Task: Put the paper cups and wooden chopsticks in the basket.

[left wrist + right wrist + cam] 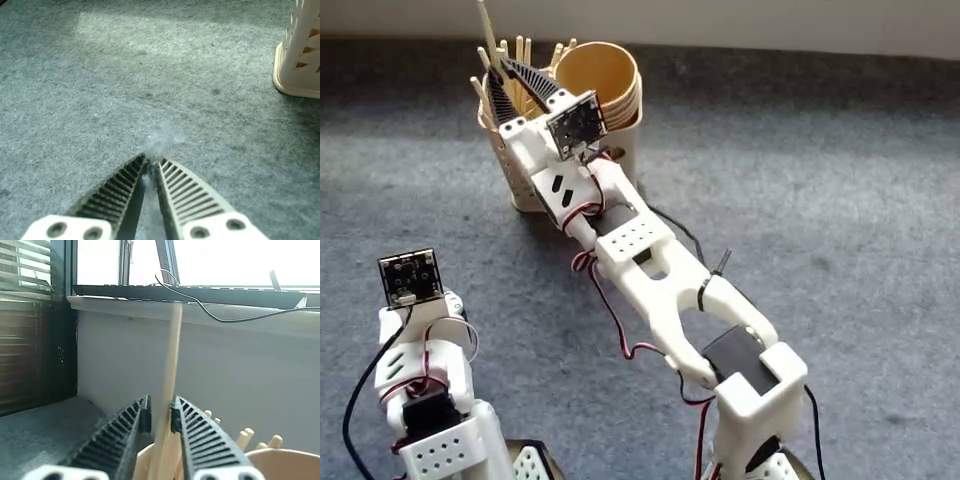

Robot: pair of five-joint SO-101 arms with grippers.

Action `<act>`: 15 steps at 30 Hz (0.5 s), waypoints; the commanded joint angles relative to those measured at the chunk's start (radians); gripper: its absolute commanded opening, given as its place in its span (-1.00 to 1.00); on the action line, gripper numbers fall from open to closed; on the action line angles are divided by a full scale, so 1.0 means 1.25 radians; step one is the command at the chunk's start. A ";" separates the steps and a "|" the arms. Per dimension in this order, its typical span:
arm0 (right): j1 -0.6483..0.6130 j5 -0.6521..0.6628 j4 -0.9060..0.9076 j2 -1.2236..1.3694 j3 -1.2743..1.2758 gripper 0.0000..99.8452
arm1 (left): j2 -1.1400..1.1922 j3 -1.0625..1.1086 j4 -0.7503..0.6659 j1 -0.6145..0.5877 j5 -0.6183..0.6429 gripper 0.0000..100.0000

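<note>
One wooden chopstick (170, 370) stands upright, loose between the right hand's opening fingers just above the basket (523, 185), which holds stacked paper cups (605, 75) and more chopsticks (525, 50). The left hand (150, 162), pressed together, hovers over grey carpet (125, 75).

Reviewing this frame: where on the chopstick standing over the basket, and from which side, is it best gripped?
Grip the chopstick on its plain shaft, well below the top end, coming in from the side. It is thin, straight and nearly upright, so a sideways pinch should keep it vertical for lowering into the basket. The right gripper is now opening to let it go.
</note>
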 commanded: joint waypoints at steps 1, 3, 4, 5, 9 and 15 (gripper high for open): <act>0.009 -0.006 -0.002 -0.002 0.004 -0.76 | -0.012 0.015 -0.015 0.014 -0.007 -0.96; 0.004 -0.006 0.001 -0.002 0.003 -0.77 | -0.012 0.015 -0.015 0.014 -0.007 -0.96; 0.003 -0.006 0.002 -0.003 0.003 -0.77 | -0.012 0.015 -0.015 0.014 -0.007 -0.96; 0.001 -0.006 0.002 -0.008 0.003 -0.77 | -0.012 0.015 -0.015 0.014 -0.007 -0.96; -0.021 -0.005 0.003 -0.074 0.009 -0.77 | -0.012 0.015 -0.015 0.014 -0.007 -0.96; -0.068 -0.005 0.101 -0.239 0.079 -0.77 | -0.012 0.015 -0.015 0.014 -0.007 -0.96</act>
